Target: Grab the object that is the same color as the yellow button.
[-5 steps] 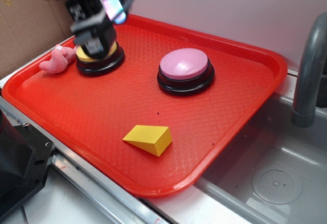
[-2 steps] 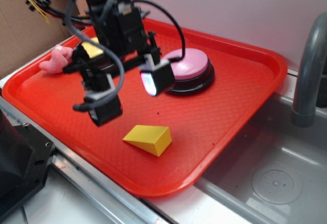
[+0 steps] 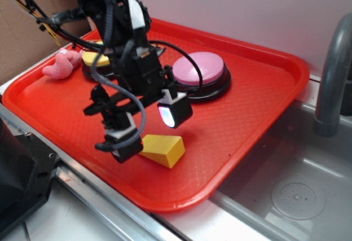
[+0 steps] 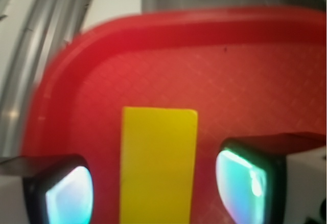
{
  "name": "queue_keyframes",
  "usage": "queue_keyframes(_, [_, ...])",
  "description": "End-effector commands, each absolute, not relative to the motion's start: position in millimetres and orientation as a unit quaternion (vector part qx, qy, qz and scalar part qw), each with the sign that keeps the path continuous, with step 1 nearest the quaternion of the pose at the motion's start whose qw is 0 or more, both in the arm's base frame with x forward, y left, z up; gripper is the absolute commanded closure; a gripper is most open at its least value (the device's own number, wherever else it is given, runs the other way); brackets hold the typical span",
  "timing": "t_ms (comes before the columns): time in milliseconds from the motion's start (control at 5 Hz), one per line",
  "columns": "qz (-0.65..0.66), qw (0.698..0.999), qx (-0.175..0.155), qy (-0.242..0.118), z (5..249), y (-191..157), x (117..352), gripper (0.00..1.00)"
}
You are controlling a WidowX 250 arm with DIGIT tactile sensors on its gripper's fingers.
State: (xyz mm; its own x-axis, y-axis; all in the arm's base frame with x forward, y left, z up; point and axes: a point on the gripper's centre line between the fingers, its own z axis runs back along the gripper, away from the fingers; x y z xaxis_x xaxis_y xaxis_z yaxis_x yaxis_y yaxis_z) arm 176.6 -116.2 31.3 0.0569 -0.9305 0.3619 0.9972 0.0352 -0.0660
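The yellow wedge block [image 3: 165,148] lies on the red tray [image 3: 264,81] near its front edge. My gripper [image 3: 149,128] hangs open just above the wedge's left part, one finger on each side. In the wrist view the wedge [image 4: 158,165] runs straight up between the two glowing fingertips [image 4: 69,193], with gaps on both sides and no contact; the gripper [image 4: 156,188] is open. The yellow button [image 3: 94,59] stands at the tray's back left, partly hidden by my arm.
A pink-topped button [image 3: 199,71] stands at the tray's middle back. A pink plush toy [image 3: 60,65] lies at the tray's left edge. A grey sink basin [image 3: 297,191] and a faucet [image 3: 333,70] are to the right. The tray's front rim [image 4: 66,70] is close.
My gripper has moved almost straight down to just above the yellow wedge. The wedge has not moved.
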Motion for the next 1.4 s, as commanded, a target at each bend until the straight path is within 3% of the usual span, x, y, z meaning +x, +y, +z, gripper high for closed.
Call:
queue_keyframes(0, [-0.664, 0.73, -0.115, -0.117, 26, -131, 168, 0.0])
queue_keyframes(200, [-0.658, 0.739, -0.101, -0.107, 26, -139, 166, 1.0])
queue_keyframes(600, [-0.629, 0.763, -0.102, -0.11, 34, -135, 168, 1.0])
queue_keyframes(1000, [-0.5, 0.863, -0.028, -0.062, 83, -118, 190, 1.0])
queue_keyframes(1200, [-0.389, 0.919, -0.024, -0.054, 114, -100, 199, 1.0])
